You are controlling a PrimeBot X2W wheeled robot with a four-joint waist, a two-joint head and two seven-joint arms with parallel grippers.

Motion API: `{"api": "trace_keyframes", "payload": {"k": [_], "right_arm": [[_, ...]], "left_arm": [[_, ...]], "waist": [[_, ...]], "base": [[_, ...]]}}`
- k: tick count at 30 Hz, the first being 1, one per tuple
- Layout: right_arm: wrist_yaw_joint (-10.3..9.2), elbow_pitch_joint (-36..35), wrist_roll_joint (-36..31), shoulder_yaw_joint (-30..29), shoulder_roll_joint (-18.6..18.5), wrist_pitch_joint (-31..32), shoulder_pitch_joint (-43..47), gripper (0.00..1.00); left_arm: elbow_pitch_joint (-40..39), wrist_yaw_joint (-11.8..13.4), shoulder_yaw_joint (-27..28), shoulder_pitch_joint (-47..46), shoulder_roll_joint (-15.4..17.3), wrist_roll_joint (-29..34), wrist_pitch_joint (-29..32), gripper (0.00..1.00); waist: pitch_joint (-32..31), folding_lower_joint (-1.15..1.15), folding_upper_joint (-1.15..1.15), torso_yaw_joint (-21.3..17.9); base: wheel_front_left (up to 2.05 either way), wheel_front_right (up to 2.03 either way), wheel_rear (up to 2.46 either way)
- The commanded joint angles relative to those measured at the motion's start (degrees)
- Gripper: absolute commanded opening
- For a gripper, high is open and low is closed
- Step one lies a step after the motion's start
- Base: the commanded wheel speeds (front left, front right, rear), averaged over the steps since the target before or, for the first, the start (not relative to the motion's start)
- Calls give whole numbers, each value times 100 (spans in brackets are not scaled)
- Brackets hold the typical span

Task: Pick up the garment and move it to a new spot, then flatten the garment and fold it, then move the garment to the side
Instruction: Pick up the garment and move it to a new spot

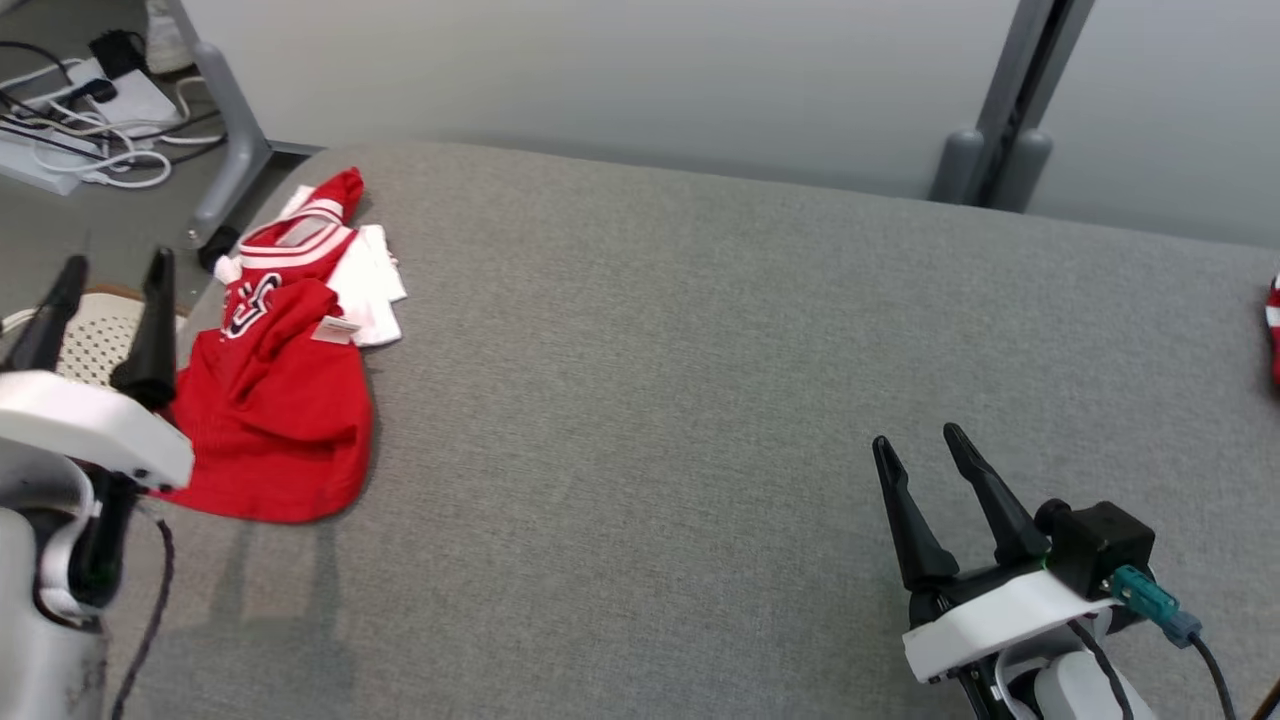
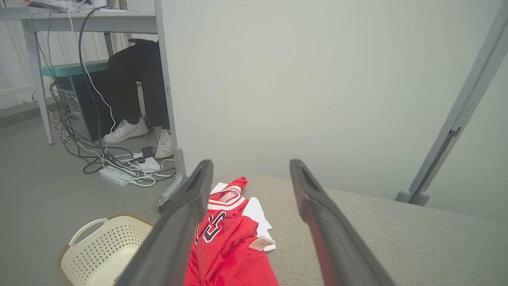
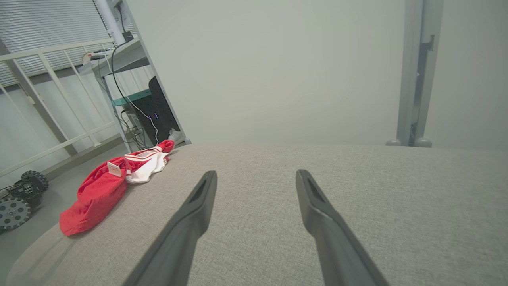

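Observation:
The garment [image 1: 275,390] is a red jersey with white trim and black lettering, lying crumpled near the left edge of the grey padded surface [image 1: 700,400]. A white tag sticks out of it. My left gripper [image 1: 110,265] hangs open just left of the garment, near its lower half, with nothing between its fingers. In the left wrist view the garment [image 2: 228,242] lies between and below the open fingers [image 2: 182,222]. My right gripper [image 1: 918,440] stands open over bare fabric at the lower right, far from the garment [image 3: 99,190].
A cream perforated basket [image 2: 105,246] sits on the floor left of the surface. Cables and a power strip [image 2: 119,169] lie under a desk, where a person's legs and white shoes [image 2: 127,129] show. Another red item [image 1: 1273,330] peeks in at the right edge. A wall stands behind.

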Motion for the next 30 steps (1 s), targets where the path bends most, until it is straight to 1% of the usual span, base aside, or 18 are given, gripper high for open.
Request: {"api": "trace_keyframes", "payload": {"k": [1,5,8,12,17,18,24,30], "right_arm": [[2,-42,-22,-38,-48,-32,-79,100],[2,-132,-91,-32,-83,-32,-260,100],[2,-216,-136,-13,-102,-32,-415,100],[2,-295,-176,50,-127,-32,-613,100],[2,-395,-236,56,-121,-32,-807,100],[2,-433,-276,32,-111,-32,-855,100],[2,-531,-330,-74,-94,-32,-921,100],[2,-591,-350,-135,-71,-32,-925,100]], "left_arm": [[47,-22,40,-136,43,-31,20,100],[571,-128,212,-699,364,-260,392,100],[1130,-223,277,-1123,571,-416,633,100],[2059,-331,356,-1732,883,-579,917,100],[3136,-419,406,-2282,1189,-775,1281,100],[3505,-452,443,-2441,1289,-871,1398,100],[4413,-523,299,-2745,1508,-930,1874,100],[5091,-596,137,-2781,1444,-1186,2642,100]], "waist": [[277,0,0,-269],[608,0,0,-549],[848,0,0,-725],[1176,0,0,-955],[1530,0,0,-1250],[1673,0,0,-1360],[2000,0,0,-1600],[2101,0,0,-1680]], "base": [[0,0,0],[0,0,0],[0,0,0],[0,0,0],[0,0,0],[0,0,0],[0,0,0],[0,0,0]]}}
